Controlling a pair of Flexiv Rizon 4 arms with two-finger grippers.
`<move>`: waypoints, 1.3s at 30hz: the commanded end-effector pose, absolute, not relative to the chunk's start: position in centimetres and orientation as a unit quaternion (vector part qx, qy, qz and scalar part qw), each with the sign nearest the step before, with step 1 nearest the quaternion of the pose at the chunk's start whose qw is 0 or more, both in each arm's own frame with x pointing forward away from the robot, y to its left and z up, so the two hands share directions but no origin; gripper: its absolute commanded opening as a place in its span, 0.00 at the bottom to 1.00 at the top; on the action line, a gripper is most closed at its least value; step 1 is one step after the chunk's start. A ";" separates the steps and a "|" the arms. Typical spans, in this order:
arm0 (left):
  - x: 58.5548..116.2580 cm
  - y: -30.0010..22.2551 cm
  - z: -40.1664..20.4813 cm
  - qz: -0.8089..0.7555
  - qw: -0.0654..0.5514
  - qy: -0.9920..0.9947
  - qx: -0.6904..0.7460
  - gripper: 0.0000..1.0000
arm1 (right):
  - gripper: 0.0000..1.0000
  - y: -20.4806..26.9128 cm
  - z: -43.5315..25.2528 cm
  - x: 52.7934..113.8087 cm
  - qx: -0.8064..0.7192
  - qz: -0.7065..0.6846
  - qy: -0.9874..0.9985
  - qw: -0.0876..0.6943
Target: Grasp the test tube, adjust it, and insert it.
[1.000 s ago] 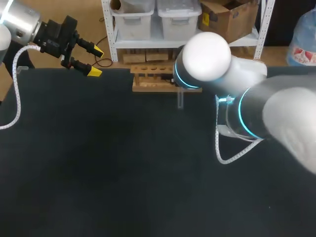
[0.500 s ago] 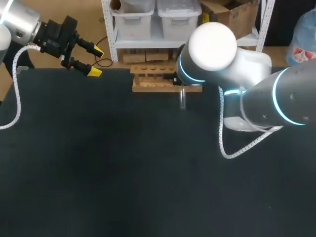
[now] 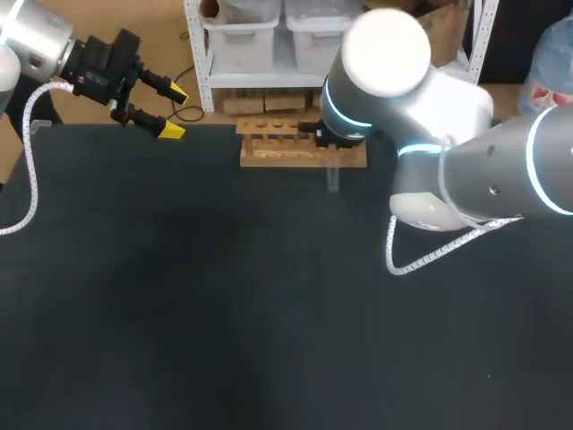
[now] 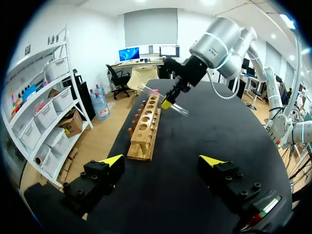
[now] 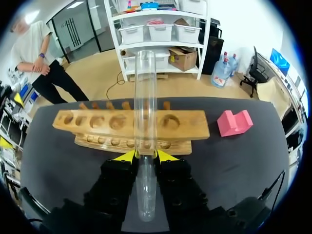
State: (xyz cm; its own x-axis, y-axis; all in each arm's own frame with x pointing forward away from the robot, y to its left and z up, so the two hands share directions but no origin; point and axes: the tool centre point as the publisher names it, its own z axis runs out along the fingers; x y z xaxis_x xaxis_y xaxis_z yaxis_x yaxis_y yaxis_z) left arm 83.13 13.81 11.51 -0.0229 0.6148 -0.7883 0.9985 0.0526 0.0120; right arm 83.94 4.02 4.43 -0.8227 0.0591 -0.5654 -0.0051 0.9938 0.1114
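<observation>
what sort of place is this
Likely a robot lab test bench: a black table, a wooden rack of holes, and a glass tube held in the right gripper.

black table (image 3: 179, 313); wooden rack (image 3: 279, 154); pink block (image 5: 234, 123)

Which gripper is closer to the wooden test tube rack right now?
Right. The right gripper, shut on the clear glass test tube, is beside one end of the wooden rack; the open left gripper is well off its other end.

Left tool (image 4: 162, 160) spread wide. Ahead, right tool (image 4: 168, 100) grips tilted test tube (image 4: 180, 109) over wooden rack (image 4: 144, 131) far end.
</observation>
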 end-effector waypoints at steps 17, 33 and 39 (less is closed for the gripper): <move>83.1 13.8 11.5 -0.297 0.323 0.650 0.621 1.00 | 0.00 0.7 9.7 80.8 0.038 0.076 0.872 0.481; 83.1 13.8 11.5 -0.297 0.323 0.650 0.621 1.00 | 0.00 -0.7 11.6 79.4 0.049 0.081 0.830 0.549; 83.1 13.8 11.5 -0.297 0.323 0.650 0.621 1.00 | 0.00 -0.9 11.6 79.1 0.047 0.082 0.828 0.553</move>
